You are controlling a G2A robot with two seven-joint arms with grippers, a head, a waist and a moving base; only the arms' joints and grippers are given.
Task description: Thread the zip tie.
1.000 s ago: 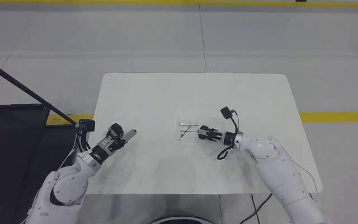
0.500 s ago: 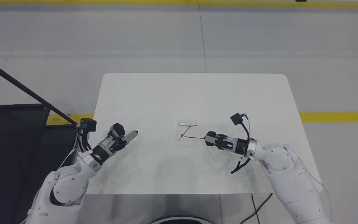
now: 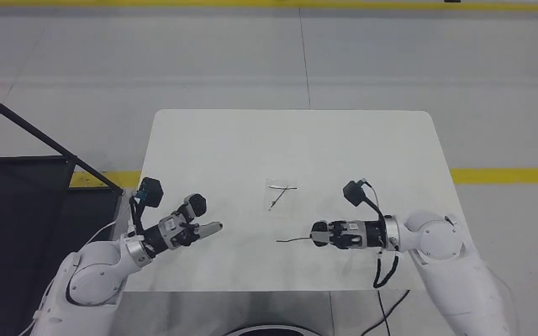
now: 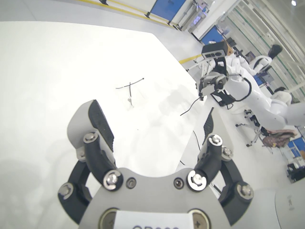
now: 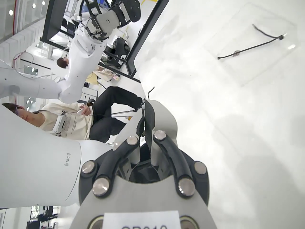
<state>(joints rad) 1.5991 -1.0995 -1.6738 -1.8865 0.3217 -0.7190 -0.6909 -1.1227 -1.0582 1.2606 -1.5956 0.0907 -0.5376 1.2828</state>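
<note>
My right gripper (image 3: 318,234) hangs low near the table's front edge, shut on a thin black zip tie (image 3: 294,238) whose free tail points toward my left arm. The closed fingers (image 5: 149,115) show the tie's tip (image 5: 150,91) sticking out past them. In the left wrist view that zip tie (image 4: 189,107) dangles from the right gripper (image 4: 201,94). Two more zip ties (image 3: 282,191) lie crossed at the table's middle, also seen as zip ties (image 4: 130,89) and zip ties (image 5: 258,45). My left gripper (image 3: 208,225) is open and holds nothing, its gripper (image 4: 155,122) facing the ties.
The white table (image 3: 252,143) carries a clear plastic sheet (image 5: 266,67) under the two loose ties. A black frame (image 3: 34,143) stands off the table's left side. Bare tabletop lies between the two grippers.
My right gripper has drawn back from the crossed ties toward the front edge, carrying one zip tie. My left gripper has shifted a little right and toward the front edge.
</note>
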